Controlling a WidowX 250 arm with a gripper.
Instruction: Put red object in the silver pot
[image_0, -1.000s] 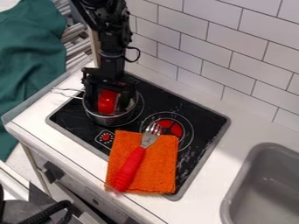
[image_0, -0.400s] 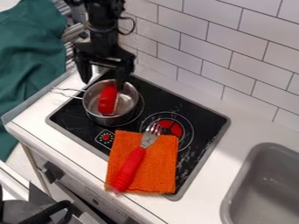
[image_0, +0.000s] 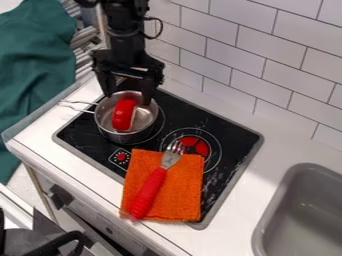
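Observation:
My gripper (image_0: 127, 99) hangs over the back edge of the silver pot, open, one finger to each side, with nothing held between them. The silver pot (image_0: 144, 120) sits on the upper left burner of the black stovetop, its wire handle toward the left. Inside the pot lies the red object (image_0: 123, 114), leaning lengthwise with a pale side facing right.
An orange cloth (image_0: 182, 189) lies on the front part of the stovetop (image_0: 224, 135), with a red-handled fork (image_0: 148, 192) on it. A grey sink (image_0: 300, 215) is at the lower right. White wall tiles (image_0: 254, 55) rise behind the counter.
The gripper has risen out of the pot and away from the red object, which stays in the pot. Since the middle frame it has shifted slightly right.

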